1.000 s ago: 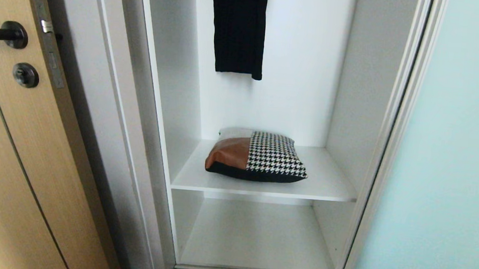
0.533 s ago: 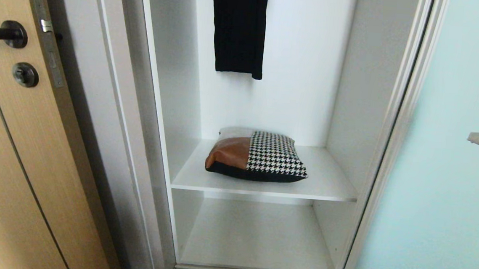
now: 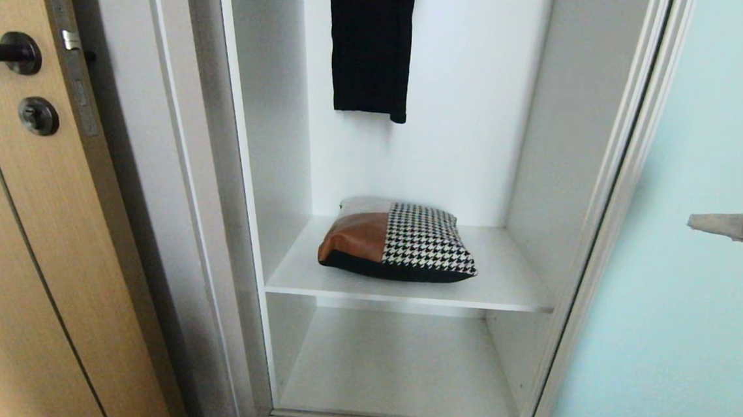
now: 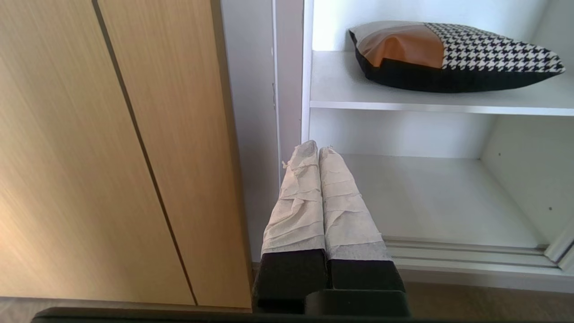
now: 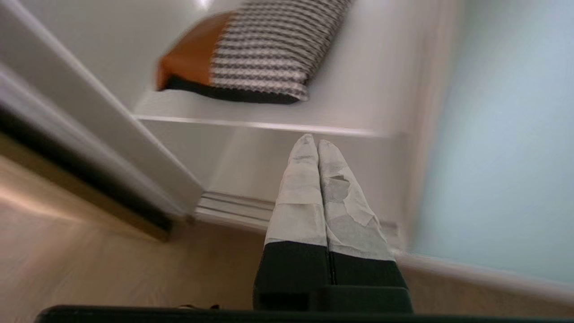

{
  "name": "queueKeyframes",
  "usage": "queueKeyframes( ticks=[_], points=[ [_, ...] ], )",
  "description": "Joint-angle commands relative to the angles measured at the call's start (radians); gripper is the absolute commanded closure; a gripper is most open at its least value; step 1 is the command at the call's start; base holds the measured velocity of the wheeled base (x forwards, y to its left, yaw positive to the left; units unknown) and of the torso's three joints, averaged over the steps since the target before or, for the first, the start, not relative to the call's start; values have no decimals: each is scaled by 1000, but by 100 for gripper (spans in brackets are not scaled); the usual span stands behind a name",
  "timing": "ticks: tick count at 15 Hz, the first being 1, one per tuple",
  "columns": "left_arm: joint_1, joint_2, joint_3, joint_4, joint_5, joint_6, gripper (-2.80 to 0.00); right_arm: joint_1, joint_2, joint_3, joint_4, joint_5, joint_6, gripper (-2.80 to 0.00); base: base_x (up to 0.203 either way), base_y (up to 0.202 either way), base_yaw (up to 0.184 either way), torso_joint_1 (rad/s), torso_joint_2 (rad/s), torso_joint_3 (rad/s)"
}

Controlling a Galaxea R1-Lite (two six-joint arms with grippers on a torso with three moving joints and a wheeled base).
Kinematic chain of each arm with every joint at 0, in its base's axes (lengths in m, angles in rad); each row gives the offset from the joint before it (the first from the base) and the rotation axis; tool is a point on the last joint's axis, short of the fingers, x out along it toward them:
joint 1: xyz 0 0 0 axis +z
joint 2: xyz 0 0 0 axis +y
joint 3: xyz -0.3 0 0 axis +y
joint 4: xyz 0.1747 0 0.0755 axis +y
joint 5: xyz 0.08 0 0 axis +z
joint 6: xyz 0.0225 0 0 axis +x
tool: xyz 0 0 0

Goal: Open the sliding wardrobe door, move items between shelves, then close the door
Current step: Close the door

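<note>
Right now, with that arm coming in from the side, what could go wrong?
1. The right pincer is shut and sits in front of the glass door; it might bump the panel or its frame.
2. Shut, it cannot grip the cushion; it may only shove it along the shelf.
3. Reaching high could snag the hanging black garment.

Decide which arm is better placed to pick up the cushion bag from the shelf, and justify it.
Right, probably. The right gripper is raised beside the open wardrobe, at about the level of the cushion bag. The left gripper sits low near the bottom shelf, outside the head view. Both are shut.
</note>
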Motion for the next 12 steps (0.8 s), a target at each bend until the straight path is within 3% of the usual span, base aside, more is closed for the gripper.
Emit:
queueKeyframes(
  ticks=[1, 12],
  points=[
    [0, 2, 2, 0, 0, 0, 0, 0, 42, -4, -27, 13, -6, 0, 0, 0, 0, 0, 0, 0],
    [0, 2, 2, 0, 0, 0, 0, -25, 206, -114, -120, 20, -4, 0, 0, 0, 0, 0, 0, 0]
  ],
)
